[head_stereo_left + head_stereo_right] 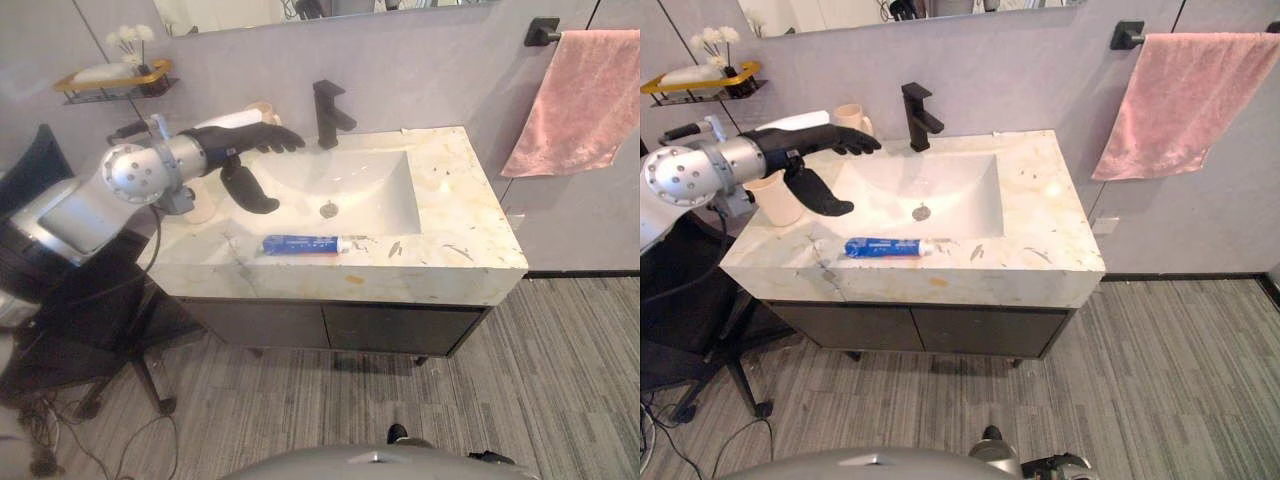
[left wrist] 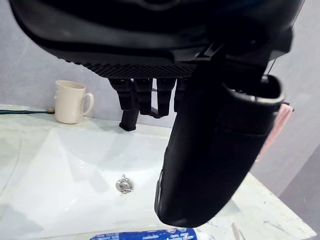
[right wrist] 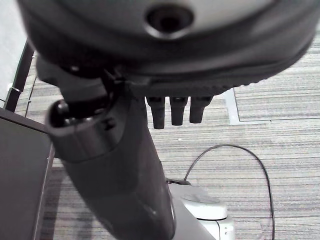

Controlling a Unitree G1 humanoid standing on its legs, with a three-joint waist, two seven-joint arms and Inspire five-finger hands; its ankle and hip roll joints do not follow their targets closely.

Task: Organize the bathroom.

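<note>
Fingers: the left hand point(image 1: 240, 140) holds its dark fingers point(image 1: 285, 138) out straight and spread from the thumb, grasping nothing, above the counter's left side near the basin's rim.
Right hand: the right hand point(image 3: 125, 150) hangs over the striped floor, fingers relaxed and empty.
Task's thing: the blue-and-white toothpaste tube point(image 1: 305, 244) lies flat on the front strip of the pale marble counter point(image 1: 470, 240), just before the white basin point(image 1: 350, 185), apart from the left hand.
Nearby: a cream tumbler point(image 1: 775, 197) stands just under the left wrist; a cream mug point(image 2: 70, 101) stands by the black tap point(image 1: 330, 112).
Beyond: pink towel point(image 1: 580, 100) on its rail.
Risk: lowering toward the tube, the forearm could likely topple the tumbler; a shallow pinch might nudge the tube off the front edge.
</note>
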